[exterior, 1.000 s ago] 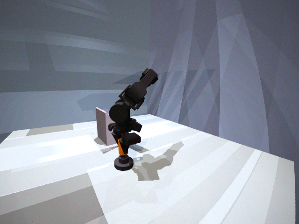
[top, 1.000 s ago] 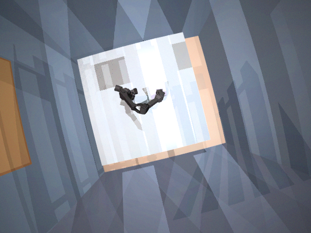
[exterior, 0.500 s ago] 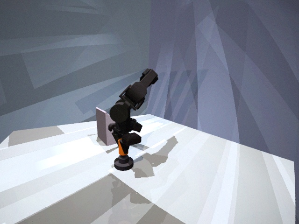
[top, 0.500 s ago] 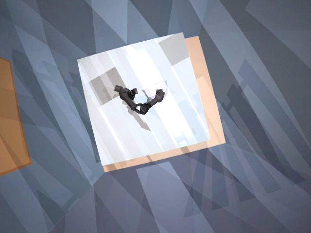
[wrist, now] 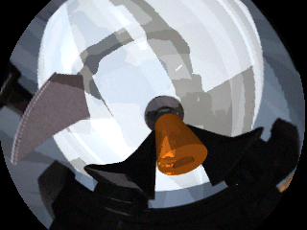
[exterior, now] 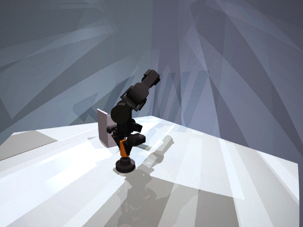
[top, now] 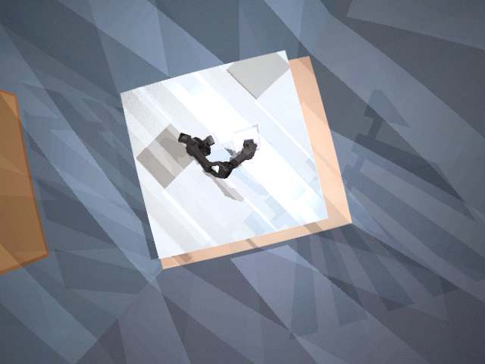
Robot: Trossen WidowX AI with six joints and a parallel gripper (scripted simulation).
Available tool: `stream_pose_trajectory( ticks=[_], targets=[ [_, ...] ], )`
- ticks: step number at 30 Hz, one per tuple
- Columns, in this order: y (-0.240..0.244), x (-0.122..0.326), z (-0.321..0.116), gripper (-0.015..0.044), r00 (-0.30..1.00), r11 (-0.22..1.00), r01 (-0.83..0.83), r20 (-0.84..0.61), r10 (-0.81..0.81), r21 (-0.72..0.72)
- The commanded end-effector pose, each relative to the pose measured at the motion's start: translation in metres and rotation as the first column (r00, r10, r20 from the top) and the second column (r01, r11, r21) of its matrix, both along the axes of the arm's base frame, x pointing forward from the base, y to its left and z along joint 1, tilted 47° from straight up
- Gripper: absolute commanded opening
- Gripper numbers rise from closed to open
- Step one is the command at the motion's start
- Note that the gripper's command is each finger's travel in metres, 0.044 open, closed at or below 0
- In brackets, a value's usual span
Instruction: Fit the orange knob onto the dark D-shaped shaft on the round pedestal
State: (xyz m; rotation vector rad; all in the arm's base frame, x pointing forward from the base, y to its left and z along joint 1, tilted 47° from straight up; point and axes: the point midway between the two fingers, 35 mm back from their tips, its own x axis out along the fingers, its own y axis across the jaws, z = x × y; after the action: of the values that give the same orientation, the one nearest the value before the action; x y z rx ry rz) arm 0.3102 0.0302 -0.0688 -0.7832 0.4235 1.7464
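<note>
The orange knob (exterior: 123, 149) (wrist: 178, 136) stands roughly upright between the fingers. My gripper (exterior: 124, 146) (wrist: 170, 130) is shut on it. The knob's lower end is directly over the raised centre of the dark round pedestal (exterior: 125, 167) (wrist: 164, 102), with at most a thin dark gap visible in the exterior view. The shaft cannot be made out, and how far it reaches into the knob is hidden. In the wrist view the knob's upper end shows a dark recess. In the top view the arm covers the knob and pedestal.
A pale pinkish upright panel (top: 239, 136) (exterior: 103, 132) (wrist: 59, 105) stands behind the gripper, near the arm's base. The white table top (top: 188, 219) (exterior: 208, 158) carries shadows and light streaks. An orange surface (top: 19, 188) lies off the table at the far left in the top view.
</note>
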Motion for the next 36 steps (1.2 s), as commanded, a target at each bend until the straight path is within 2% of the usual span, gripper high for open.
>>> stream_pose_trajectory(
  ticks=[1, 16, 23, 36],
  targets=[
    [0.0006, 0.001, -0.0014, 0.0, 1.0, 1.0, -0.014, 0.023, 0.014, 0.005],
    [-0.001, 0.0012, 0.0023, 0.0, 1.0, 1.0, -0.014, 0.023, 0.014, 0.005],
    [-0.0013, 0.0013, 0.0013, 0.0, 0.975, 0.988, -0.153, 0.164, 0.148, 0.023],
    [0.0018, 0.001, -0.0012, 0.0, 0.973, 0.987, -0.161, 0.172, 0.154, 0.024]
  ],
)
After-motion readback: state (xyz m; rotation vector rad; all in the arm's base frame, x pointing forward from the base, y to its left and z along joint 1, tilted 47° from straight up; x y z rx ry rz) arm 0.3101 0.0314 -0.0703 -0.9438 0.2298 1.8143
